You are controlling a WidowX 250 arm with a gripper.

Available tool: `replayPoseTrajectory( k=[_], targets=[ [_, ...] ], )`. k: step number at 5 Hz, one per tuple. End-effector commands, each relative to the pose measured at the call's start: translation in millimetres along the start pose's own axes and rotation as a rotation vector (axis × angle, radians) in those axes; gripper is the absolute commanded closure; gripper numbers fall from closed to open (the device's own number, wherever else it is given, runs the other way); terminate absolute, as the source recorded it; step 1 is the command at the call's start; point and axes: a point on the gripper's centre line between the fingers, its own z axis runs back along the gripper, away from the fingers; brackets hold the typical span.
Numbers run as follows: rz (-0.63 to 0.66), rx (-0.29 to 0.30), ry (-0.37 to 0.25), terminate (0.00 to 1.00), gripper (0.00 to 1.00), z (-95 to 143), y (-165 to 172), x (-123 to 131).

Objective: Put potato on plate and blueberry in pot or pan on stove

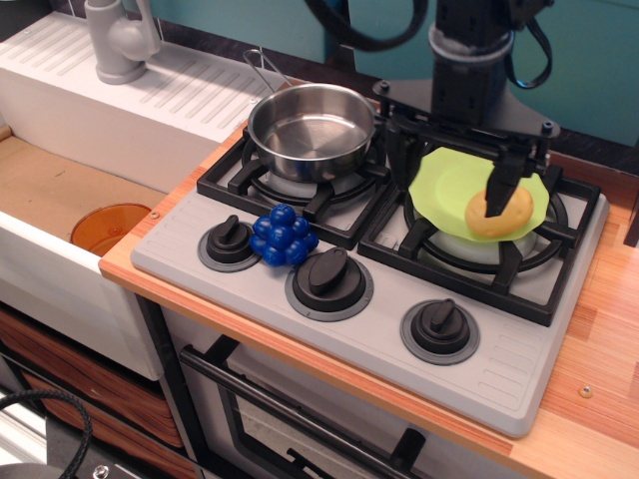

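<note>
**Observation.image view: potato lies on the plate, fingers spread above it**

Observation.image shows the grey stove (499, 374) as the landmark. On its right burner grate rests the lime-green plate (446, 185), and the yellow-tan potato (499, 213) lies on the plate's right part, toward the rim. The gripper (451, 165) hangs over the plate with its black fingers (499, 185) spread wide apart, gripping nothing; the right-hand finger reaches down in front of the potato's top, and whether it touches the potato cannot be told. The other finger stands at the plate's left edge.

On the stove's left burner sits the stainless-steel pot (312, 130), with its thin wire handle pointing away toward the back. The blueberry (284, 236) cluster lies on the stove's front panel, between the left knob (230, 239) and the middle knob (328, 275), just in front of the left grate. Left of the stove, down in the sink (60, 190), lies an orange disc (108, 228). A grey faucet (120, 40) stands behind the sink.
</note>
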Motion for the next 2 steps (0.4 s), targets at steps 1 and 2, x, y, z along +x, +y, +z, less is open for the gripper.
replayPoseTrajectory(
  k=[1, 2],
  targets=[
    [-0.034, 0.014, -0.003, 0.00, 0.00, 56.6, 29.8, 16.1],
    [-0.087, 0.002, 0.024, 0.00, 0.00, 62.2, 55.4, 19.6]
  ],
)
